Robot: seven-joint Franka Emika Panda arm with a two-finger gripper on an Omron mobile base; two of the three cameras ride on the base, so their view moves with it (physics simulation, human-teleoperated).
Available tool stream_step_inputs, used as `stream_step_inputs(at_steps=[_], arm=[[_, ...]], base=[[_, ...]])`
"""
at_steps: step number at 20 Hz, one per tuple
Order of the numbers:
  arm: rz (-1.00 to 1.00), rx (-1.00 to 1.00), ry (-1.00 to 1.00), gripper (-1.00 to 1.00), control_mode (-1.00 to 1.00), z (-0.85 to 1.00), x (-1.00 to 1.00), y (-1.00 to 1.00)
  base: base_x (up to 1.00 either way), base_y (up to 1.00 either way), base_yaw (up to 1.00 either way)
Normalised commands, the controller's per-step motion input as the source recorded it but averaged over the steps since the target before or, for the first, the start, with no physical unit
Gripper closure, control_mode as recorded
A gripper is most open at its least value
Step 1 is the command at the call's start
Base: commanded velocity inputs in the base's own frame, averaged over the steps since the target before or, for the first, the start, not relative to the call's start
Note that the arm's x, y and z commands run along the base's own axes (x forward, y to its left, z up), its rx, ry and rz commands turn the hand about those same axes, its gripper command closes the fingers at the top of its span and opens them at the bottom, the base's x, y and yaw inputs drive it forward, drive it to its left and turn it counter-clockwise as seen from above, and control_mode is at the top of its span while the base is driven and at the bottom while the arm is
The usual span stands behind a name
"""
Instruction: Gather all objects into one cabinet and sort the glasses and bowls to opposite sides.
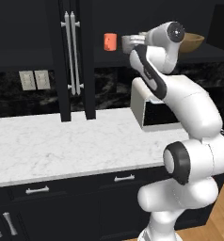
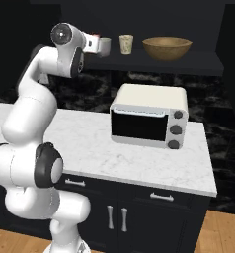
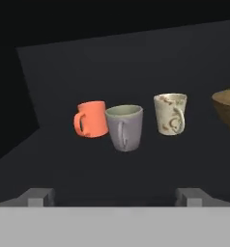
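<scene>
the jaws [image 3: 115, 195] stand spread wide at the bottom of the hand view, holding nothing, aimed into the cabinet [image 3: 136, 58]. on its shelf [image 3: 88, 164], mid-frame, an orange cup [image 3: 91, 119] sits just left of and behind a grey cup [image 3: 125, 128]. a speckled cream cup [image 3: 170, 113] stands to the right, apart. a wooden bowl [image 3: 228, 107] sits at the right edge. a toaster oven [image 2: 149, 115] rests on the surface [image 2: 90, 143] below.

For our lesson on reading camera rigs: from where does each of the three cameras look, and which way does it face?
Left base view: behind-left, facing the cabinet; arm at right.
Right base view: behind-right, facing the toaster oven and wooden bowl; arm at left.
Hand view: along the open gripper into the shelf; fingertips at bottom.
All share the orange mug.
</scene>
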Motion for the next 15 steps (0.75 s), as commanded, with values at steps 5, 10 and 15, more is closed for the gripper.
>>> stream_step_inputs(at_steps=[5, 10, 15], arm=[[0.00, 0.00, -0.18, -1.00, -1.00, 0.00, -0.99, 0.00], [0.00, 0.00, -0.19, -1.00, -1.00, 0.00, -0.96, 0.00], [0.00, 0.00, -0.16, -1.00, -1.00, 0.19, -0.76, 0.00]], base=[[0.00, 0.00, 0.00], [0.00, 0.00, 0.00], [0.00, 0.00, 0.00]])
